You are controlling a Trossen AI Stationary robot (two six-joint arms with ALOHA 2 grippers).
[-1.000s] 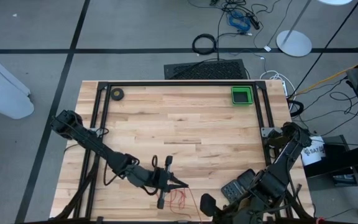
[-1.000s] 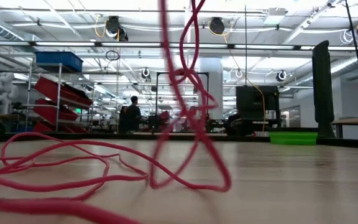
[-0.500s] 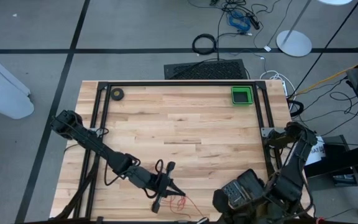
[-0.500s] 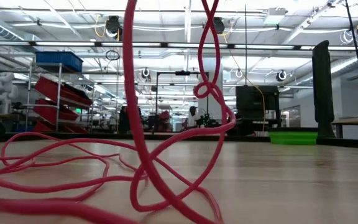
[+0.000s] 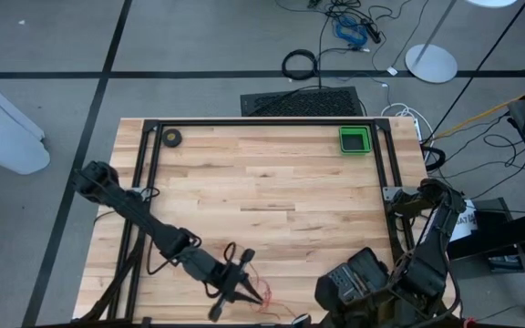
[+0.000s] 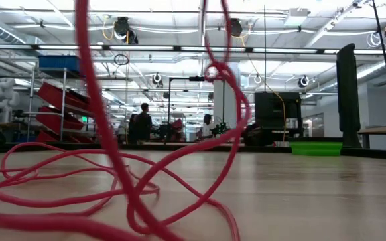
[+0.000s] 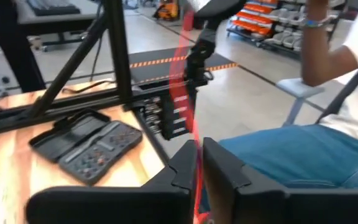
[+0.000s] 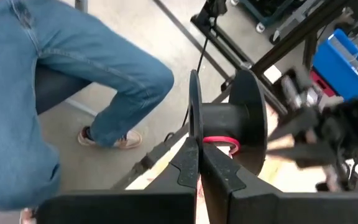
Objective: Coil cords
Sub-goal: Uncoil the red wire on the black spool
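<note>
Left jaws (image 5: 261, 293) nearly closed, pinching the red cords (image 7: 184, 106) between the fingertips; from there the strand is running upward, long axis near vertical, while loose loops (image 6: 79, 174) are lying flat on the desk (image 5: 272, 182). Right jaws (image 8: 199, 163) closed, touching a dark spool (image 8: 229, 118) carrying red wire.

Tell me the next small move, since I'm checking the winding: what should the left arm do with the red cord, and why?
Probably guide the red cord toward the spool at the right gripper. The cord runs through the left gripper, and loose loops lie tangled on the table.
</note>
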